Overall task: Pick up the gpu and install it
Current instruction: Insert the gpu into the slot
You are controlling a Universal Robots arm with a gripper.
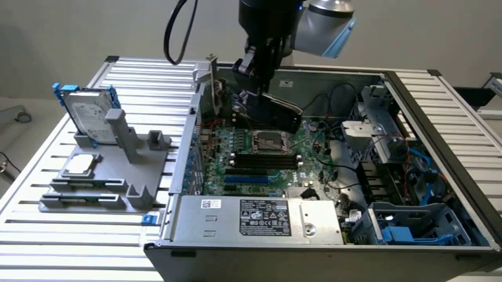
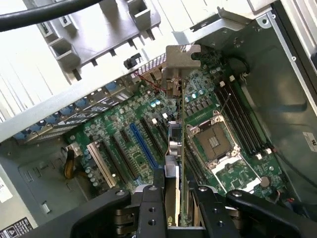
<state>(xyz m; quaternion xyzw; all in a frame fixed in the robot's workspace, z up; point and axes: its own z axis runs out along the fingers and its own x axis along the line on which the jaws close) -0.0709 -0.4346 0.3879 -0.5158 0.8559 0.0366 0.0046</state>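
Note:
My gripper (image 1: 257, 82) hangs over the far part of the open computer case (image 1: 471, 194) and is shut on the gpu (image 1: 274, 111). The card stands on edge, tilted, above the motherboard (image 1: 259, 153). Its silver end bracket (image 1: 210, 76) points to the exterior view's left, near the case's rear wall. In the wrist view the gpu (image 2: 177, 148) shows edge-on between the black fingers (image 2: 152, 210), with its bracket (image 2: 181, 55) at the far end. It hovers beside the blue expansion slot (image 2: 143, 145) and the CPU socket (image 2: 214, 145), apart from the board.
A silver hard drive in a blue frame (image 1: 86, 108) stands on a grey fixture (image 1: 117, 170) on the slatted table at the exterior view's left. Black memory slots (image 1: 267, 158) lie beside the socket. The power supply (image 1: 259, 217) and a blue drive cage (image 1: 396, 232) fill the case's near side.

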